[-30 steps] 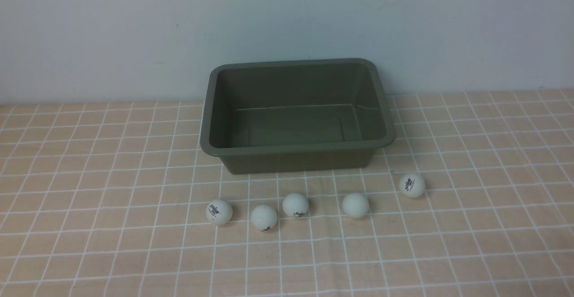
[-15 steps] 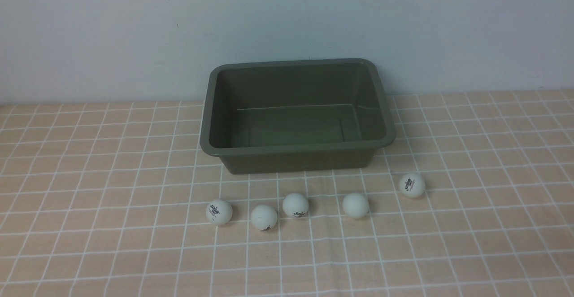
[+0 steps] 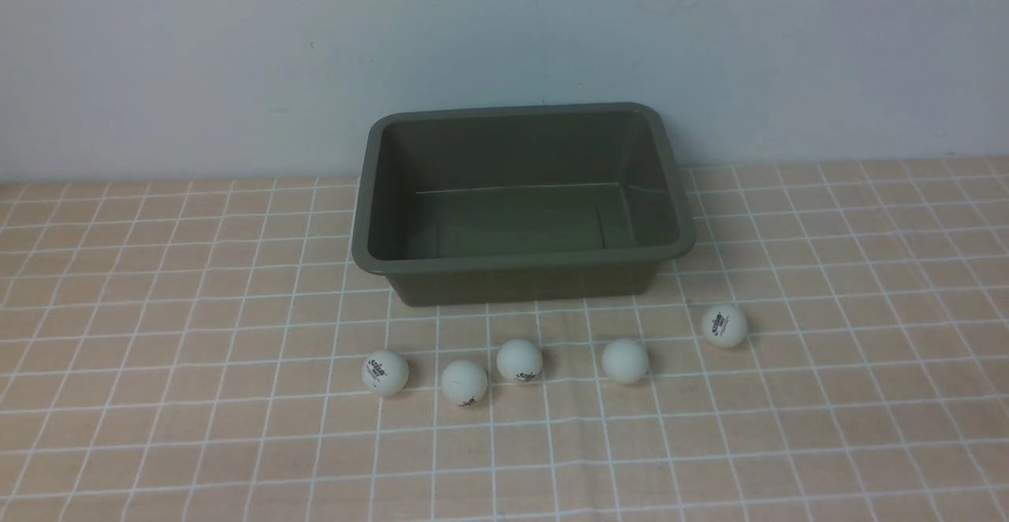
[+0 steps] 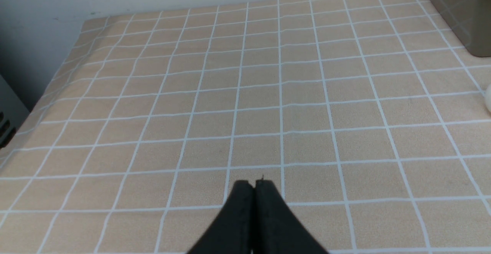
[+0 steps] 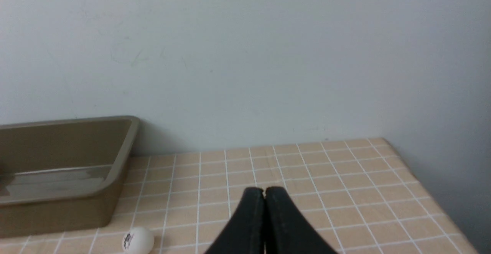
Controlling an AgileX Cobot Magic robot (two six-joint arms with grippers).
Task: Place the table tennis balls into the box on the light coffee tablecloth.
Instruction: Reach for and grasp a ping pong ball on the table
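Observation:
An empty olive-green box (image 3: 523, 263) stands on the light coffee tablecloth (image 3: 158, 348) against the back wall. Several white table tennis balls lie in a loose row in front of it, from the leftmost (image 3: 385, 371) to the rightmost (image 3: 724, 326). Neither arm shows in the front view. My left gripper (image 4: 254, 185) is shut with nothing in it, over bare cloth, with a corner of the box (image 4: 460, 20) and the edge of a ball (image 4: 488, 98) off to one side. My right gripper (image 5: 264, 191) is shut and holds nothing; the box (image 5: 65, 204) and one ball (image 5: 138, 240) lie beside it.
A pale wall rises right behind the box. The cloth's left edge (image 4: 50, 89) drops off next to a dark object (image 4: 5, 127). On the right the cloth ends at its edge (image 5: 418, 181).

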